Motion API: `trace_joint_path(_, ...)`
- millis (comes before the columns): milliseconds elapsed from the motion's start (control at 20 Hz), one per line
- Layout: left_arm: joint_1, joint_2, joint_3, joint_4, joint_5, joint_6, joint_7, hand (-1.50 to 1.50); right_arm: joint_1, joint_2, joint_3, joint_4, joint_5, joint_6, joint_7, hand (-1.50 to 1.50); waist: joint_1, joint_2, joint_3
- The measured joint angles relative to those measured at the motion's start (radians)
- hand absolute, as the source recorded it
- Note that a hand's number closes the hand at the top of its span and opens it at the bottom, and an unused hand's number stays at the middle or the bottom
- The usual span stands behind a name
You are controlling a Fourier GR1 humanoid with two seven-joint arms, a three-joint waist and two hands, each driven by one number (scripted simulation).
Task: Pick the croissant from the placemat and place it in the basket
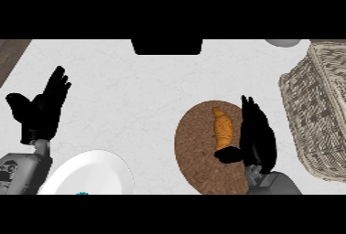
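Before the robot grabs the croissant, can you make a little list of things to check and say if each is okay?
1. Croissant lies on the placemat: ok.
2. Right hand is beside the croissant, thumb near its lower end: ok.
3. Fingers curled round the croissant: not ok, not yet.
4. Basket stands right of the placemat: ok.
5. Room inside the basket: cannot tell.
6. Left hand rests open, away from the plate: ok.

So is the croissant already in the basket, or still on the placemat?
Still on the placemat. The croissant lies on its brown surface, beside the right hand, apart from the wicker basket.
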Motion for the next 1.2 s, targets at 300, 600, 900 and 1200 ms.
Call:
trace_joint_path(300, 0.044, -0.033, 0.026, -0.036, -0.036, -0.031, 0.001, 0.00, 0.038, 0.062, -0.017, 0.044, 0.052, -0.036, -0.060, -1.50, 0.002, 0.000, 0.000)
trace_joint_path(600, 0.058, -0.065, 0.057, -0.052, -0.073, -0.061, 0.001, 0.00, 0.030, 0.109, -0.063, 0.080, 0.086, -0.013, -0.081, -1.50, 0.001, 0.000, 0.000)
trace_joint_path(900, 0.048, -0.075, 0.086, -0.069, -0.088, -0.086, 0.027, 0.00, 0.025, 0.129, -0.103, 0.167, 0.121, -0.028, -0.117, -1.50, 0.002, 0.000, 0.000)
trace_joint_path(1200, 0.051, -0.100, 0.106, -0.067, -0.115, -0.106, 0.026, 0.00, -0.007, 0.153, -0.155, 0.236, 0.135, -0.028, -0.151, -1.50, 0.002, -0.001, -0.001)
